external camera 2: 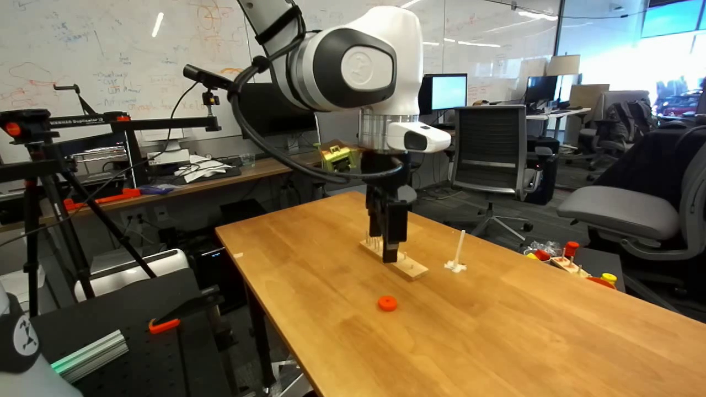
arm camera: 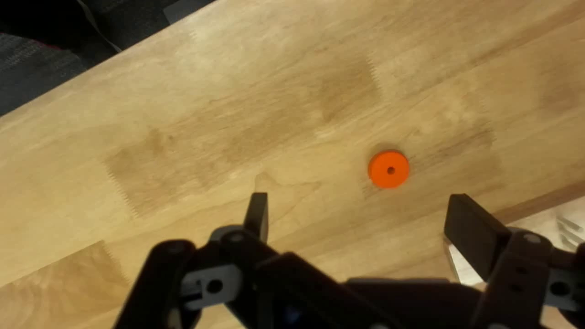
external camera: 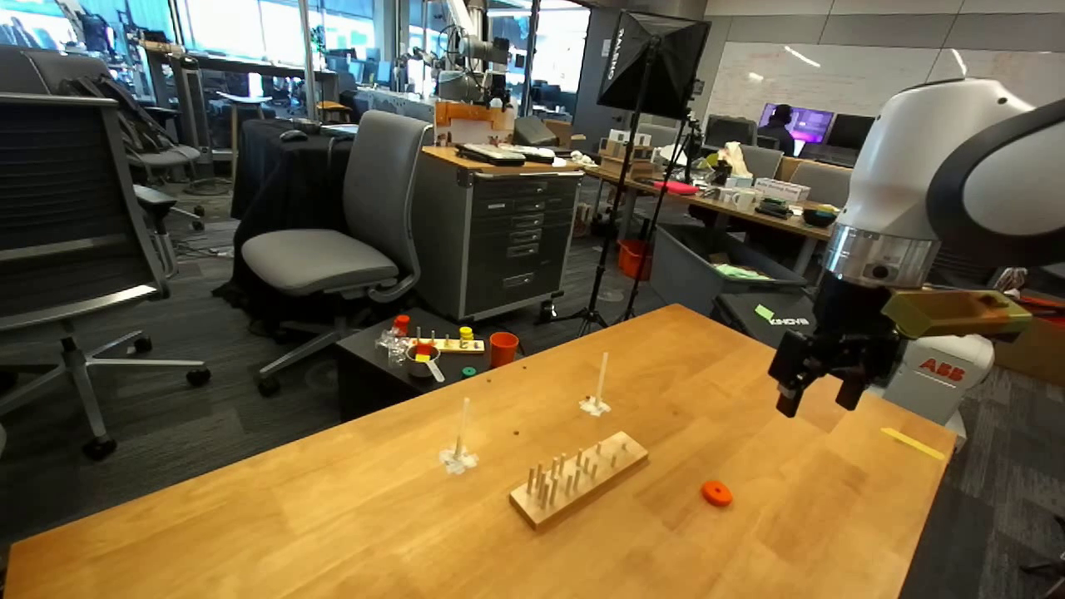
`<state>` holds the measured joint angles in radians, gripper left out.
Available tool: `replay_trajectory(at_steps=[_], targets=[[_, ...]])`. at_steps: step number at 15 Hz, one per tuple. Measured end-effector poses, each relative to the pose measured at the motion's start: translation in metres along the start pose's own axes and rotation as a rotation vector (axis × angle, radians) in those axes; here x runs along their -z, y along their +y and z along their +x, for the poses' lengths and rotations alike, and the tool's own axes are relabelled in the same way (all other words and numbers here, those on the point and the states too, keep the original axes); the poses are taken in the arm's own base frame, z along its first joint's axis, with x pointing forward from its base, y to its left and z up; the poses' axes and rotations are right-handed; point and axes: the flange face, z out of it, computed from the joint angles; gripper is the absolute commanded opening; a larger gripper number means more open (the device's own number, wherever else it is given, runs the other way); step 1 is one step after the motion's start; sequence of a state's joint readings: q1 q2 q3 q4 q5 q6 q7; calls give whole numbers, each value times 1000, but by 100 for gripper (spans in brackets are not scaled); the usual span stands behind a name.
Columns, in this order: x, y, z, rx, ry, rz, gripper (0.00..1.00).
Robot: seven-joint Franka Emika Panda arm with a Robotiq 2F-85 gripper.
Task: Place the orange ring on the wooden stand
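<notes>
The orange ring (external camera: 716, 493) is a small flat disc with a tiny centre hole, lying flat on the wooden table. It also shows in an exterior view (external camera 2: 387, 303) and in the wrist view (arm camera: 383, 177). The pale wooden stand (external camera: 586, 488) has rows of thin upright pegs and lies near the ring. In an exterior view the gripper partly hides the stand (external camera 2: 411, 269). In the wrist view only parts of the stand (arm camera: 464, 269) show at lower right. My gripper (external camera: 817, 403) is open and empty above the table. In the wrist view the ring appears just beyond the gap between the fingertips (arm camera: 359, 197).
Two thin upright dowels (external camera: 462, 428) (external camera: 601, 378) are fixed to the table with white lumps beyond the stand. A yellow tape strip (external camera: 913, 443) lies near the table's edge. A low dark side table holds a red cup (external camera: 503, 349) and another pegged board (external camera: 449, 344).
</notes>
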<state>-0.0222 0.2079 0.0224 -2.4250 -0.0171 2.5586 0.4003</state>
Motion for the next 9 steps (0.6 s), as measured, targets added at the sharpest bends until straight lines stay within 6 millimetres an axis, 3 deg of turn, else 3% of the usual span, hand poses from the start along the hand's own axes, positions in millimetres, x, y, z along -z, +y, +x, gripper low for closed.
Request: replay_trajectory(at_steps=[5,9], targets=[[-52,-2,-7,-6,-78,-41,100],[-84,-8,4,-14,-63,-51,100]])
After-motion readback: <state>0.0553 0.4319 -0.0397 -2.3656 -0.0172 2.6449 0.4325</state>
